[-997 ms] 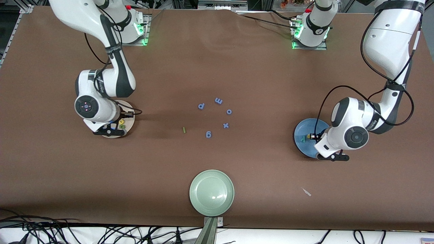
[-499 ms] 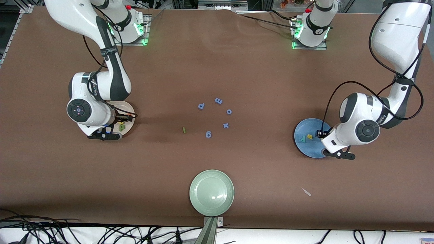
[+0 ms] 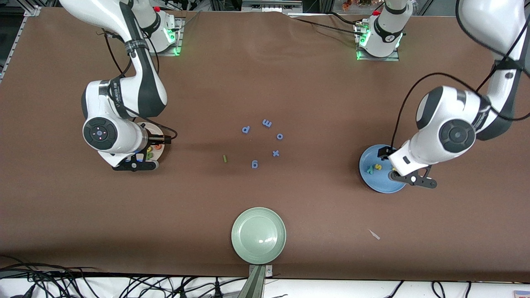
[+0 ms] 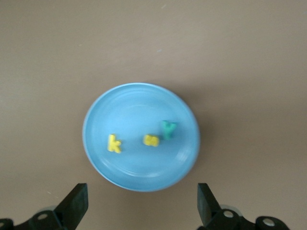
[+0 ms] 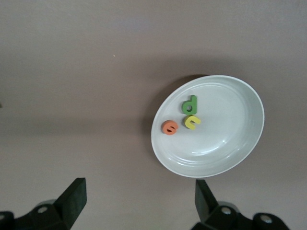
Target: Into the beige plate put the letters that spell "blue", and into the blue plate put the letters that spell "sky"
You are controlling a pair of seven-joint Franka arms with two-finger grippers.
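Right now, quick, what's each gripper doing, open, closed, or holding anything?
Left gripper: open, empty, over the blue plate.
Right gripper: open, empty, over the beige plate.

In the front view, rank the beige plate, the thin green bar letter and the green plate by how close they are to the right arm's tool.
1. Beige plate, beneath the right tool.
2. Green bar letter, mid-table, beside the blue letters.
3. Green plate, nearest the front camera.

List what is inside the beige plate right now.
The beige plate holds three letters: green d, yellow u, orange e. The right wrist view shows the whole plate uncovered. The olive l bar lies on the table.
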